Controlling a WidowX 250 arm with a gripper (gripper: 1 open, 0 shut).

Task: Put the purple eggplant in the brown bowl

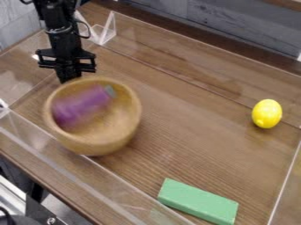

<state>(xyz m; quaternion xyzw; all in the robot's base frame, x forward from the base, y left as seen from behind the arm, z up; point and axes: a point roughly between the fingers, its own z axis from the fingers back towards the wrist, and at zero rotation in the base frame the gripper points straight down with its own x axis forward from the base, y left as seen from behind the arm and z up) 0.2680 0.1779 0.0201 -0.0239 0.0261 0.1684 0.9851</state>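
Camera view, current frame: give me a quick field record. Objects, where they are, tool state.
bowl: brown wooden bowl, upright, left-centre of table, motion-blurred
eggplant: purple eggplant inside the bowl, blurred
tool: tool shut, pointing down, just behind the bowl's far rim, holding nothing visible
lemon: yellow lemon at right side of table, apart from the bowl
block: green block at near edge, lying flat
surface: wooden table with clear walls
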